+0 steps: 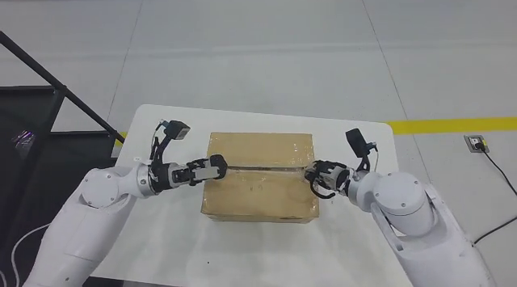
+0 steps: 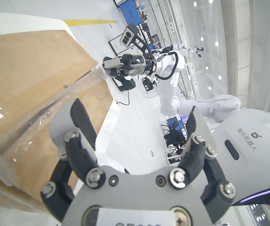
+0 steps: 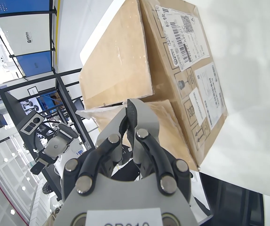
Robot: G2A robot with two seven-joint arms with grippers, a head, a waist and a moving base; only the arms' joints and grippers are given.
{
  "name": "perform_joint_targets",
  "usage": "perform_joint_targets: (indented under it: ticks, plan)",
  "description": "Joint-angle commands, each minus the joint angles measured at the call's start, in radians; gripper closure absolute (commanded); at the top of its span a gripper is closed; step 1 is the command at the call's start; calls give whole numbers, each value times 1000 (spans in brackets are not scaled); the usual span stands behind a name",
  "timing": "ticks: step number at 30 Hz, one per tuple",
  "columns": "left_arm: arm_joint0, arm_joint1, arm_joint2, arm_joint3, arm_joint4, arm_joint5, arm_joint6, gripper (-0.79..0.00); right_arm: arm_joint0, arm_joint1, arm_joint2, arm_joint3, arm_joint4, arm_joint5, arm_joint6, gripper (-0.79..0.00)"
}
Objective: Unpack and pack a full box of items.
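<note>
While the box [image 1: 258, 175] sits shut on the table [image 1: 242, 121], flaps meeting along a taped top seam [image 2: 55, 104], the left gripper [image 2: 136, 109] hangs spread wide at one end of that seam and the right gripper [image 3: 131, 105] is pressed together at the other, nothing visibly between its pads. A careless tug on the tape could drag or tip the box rather than free the flaps. The right wrist view brings out shipping labels [image 3: 184, 41] on the box's end face — from above, that face is hidden.

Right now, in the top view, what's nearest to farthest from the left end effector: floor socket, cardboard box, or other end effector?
1. Cardboard box, beside the left end effector.
2. Right end effector, at the box's far end.
3. Floor socket, beyond the table.
</note>
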Motion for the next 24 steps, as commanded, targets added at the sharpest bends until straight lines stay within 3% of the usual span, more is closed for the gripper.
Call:
perform_joint_targets:
  ticks: [1, 16, 24]
  plan:
    - [-17, -9, 26, 20, 14, -4, 12, -785, -7, 0, -1, -8, 2, 3, -13, 0]
    - [-82, -67, 128, 179, 108, -101, 165, -785, -3, -7, -29, 1, -3, -28, -89, 0]
    - [-105, -95, 174, 223, 127, -133, 178, -785, -5, -6, -30, 6, -3, -35, -86, 0]
